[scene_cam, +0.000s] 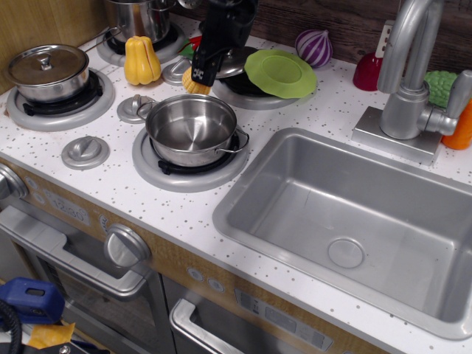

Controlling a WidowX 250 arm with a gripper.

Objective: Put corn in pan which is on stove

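The pan point(190, 130), a shiny lidless steel pot with wire loop handles, stands on the front right burner of the stove point(96, 122). Just behind its far rim, my black gripper point(198, 80) is shut on the corn point(192, 85). Only a small yellow bumpy part of the corn shows below the fingers. The corn hangs slightly above the cooktop, between the pan and the back right burner. The pan is empty.
A lidded steel pot point(46, 68) sits on the front left burner and a taller steel pot point(136, 16) on the back left. A yellow squash toy point(141, 60), a green plate point(280, 72), a purple onion point(314, 48), the sink point(354, 221) and the faucet point(409, 74) are around.
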